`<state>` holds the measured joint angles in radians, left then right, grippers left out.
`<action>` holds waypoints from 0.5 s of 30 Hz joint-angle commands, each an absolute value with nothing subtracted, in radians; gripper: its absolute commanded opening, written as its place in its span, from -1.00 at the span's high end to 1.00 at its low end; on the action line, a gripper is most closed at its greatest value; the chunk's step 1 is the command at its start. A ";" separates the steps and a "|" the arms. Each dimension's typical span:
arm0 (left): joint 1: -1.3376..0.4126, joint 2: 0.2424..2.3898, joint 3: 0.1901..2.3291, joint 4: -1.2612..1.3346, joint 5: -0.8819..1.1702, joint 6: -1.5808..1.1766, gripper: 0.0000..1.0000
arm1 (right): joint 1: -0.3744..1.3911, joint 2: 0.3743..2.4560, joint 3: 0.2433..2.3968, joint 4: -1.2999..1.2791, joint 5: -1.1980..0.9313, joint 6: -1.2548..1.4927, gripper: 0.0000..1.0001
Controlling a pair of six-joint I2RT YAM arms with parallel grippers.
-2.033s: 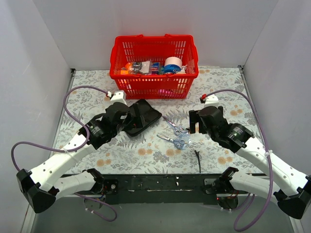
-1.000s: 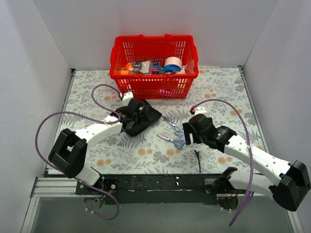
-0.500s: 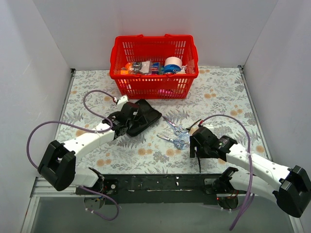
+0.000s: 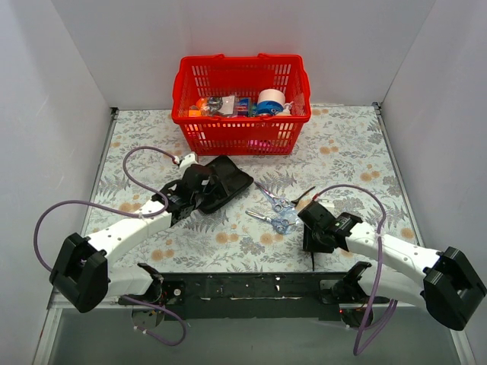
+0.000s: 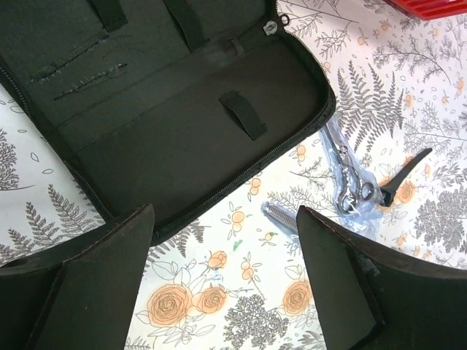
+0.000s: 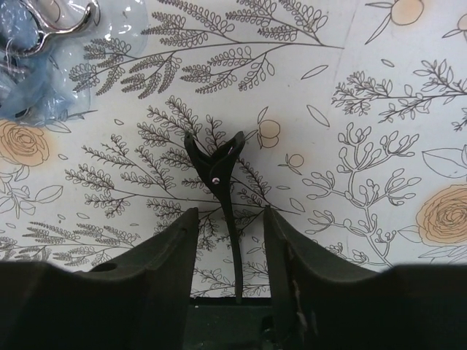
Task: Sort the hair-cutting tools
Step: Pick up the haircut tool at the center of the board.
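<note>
- White walls [image 4: 76,91] box in a floral-print surface [image 4: 350,144]; a red basket [image 4: 241,131] of small goods sits at its far edge.
- Left of centre, a black pouch [image 4: 228,182] lies unzipped and spread flat. The left gripper [image 5: 226,211] hovers over its near edge, fingers [image 5: 109,277] wide apart and holding nothing.
- Just right of the pouch and apart from it lie the far scissors [image 4: 272,198] and the near scissors [image 4: 266,219] (pale blue loops close together, toward the right arm).
- Near the front edge, not touching the scissors, lies the slim black clip [image 6: 221,175].
- Low over it sits the right gripper [image 6: 230,219], fingers [image 6: 171,248] apart on either side of the thin shaft, a gap showing on both sides.
- From above, the right wrist covers most of the clip; only its near tip shows.
</note>
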<state>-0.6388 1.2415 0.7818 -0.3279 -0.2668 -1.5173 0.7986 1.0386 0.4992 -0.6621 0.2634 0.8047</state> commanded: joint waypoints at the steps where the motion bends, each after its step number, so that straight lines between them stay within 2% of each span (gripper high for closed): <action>1: -0.640 1.187 0.769 -0.324 -0.244 -1.517 -0.59 | 0.799 1.086 0.517 -0.632 0.296 0.851 0.12; 2: -0.641 1.178 0.767 -0.325 -0.239 -1.514 -0.59 | 0.798 1.104 0.520 -0.630 0.304 0.862 0.14; 4: -0.640 1.166 0.765 -0.328 -0.233 -1.513 -0.60 | 0.798 1.123 0.531 -0.630 0.313 0.876 0.32; 8: -0.640 1.131 0.756 -0.328 -0.209 -1.511 -0.60 | 0.798 1.163 0.538 -0.612 0.313 0.925 0.56; 12: -0.641 1.091 0.756 -0.339 -0.199 -1.503 -0.60 | 0.798 1.195 0.566 -0.607 0.316 1.006 0.97; 15: -0.640 1.074 0.762 -0.354 -0.198 -1.493 -0.61 | 0.798 1.216 0.597 -0.603 0.314 1.046 0.97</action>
